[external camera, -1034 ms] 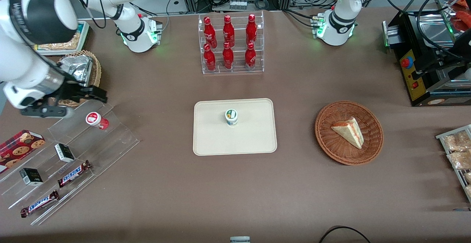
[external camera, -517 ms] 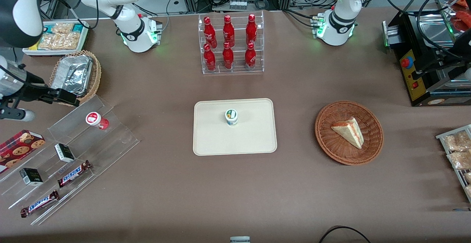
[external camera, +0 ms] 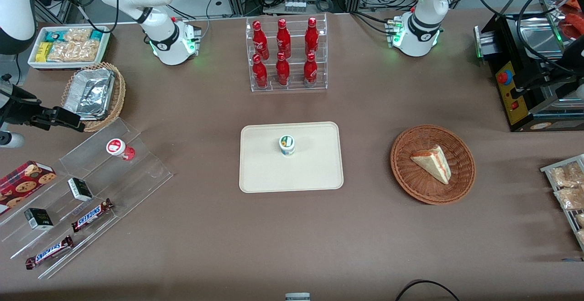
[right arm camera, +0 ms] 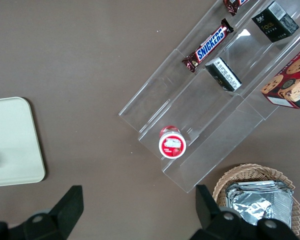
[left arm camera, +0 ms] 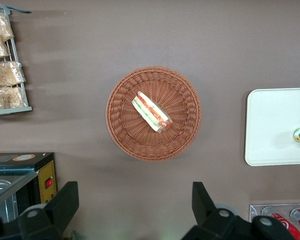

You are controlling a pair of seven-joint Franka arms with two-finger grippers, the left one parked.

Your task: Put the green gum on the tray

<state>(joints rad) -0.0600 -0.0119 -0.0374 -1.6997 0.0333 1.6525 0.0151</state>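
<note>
1. At the left edge of the front frame, the right arm's gripper [external camera: 68, 121] hangs above the counter [external camera: 292, 237], just over the near rim of a wicker basket of foil packets [external camera: 93, 96]; its fingers [right arm camera: 70, 205] are spread wide and hold nothing.
2. Just below the gripper in the front frame lies a clear stepped display stand [external camera: 96, 187], with a red-lidded bottle [external camera: 116, 147] standing on its middle step.
3. On the lower steps sit two Snickers bars [external camera: 91, 214] and small dark boxes [external camera: 80, 189], with a cookie box [external camera: 25, 178] on the top step.
4. At the centre of the front frame the green gum [external camera: 287, 145] stands upright on the tray [external camera: 292, 178], in the tray's upper half and well apart from the gripper.
5. Above the tray in the frame is a clear rack of red bottles [external camera: 285, 54].
6. Toward the parked arm's end, a round brown basket [external camera: 432, 164] holds a sandwich wedge [external camera: 432, 162].
</note>
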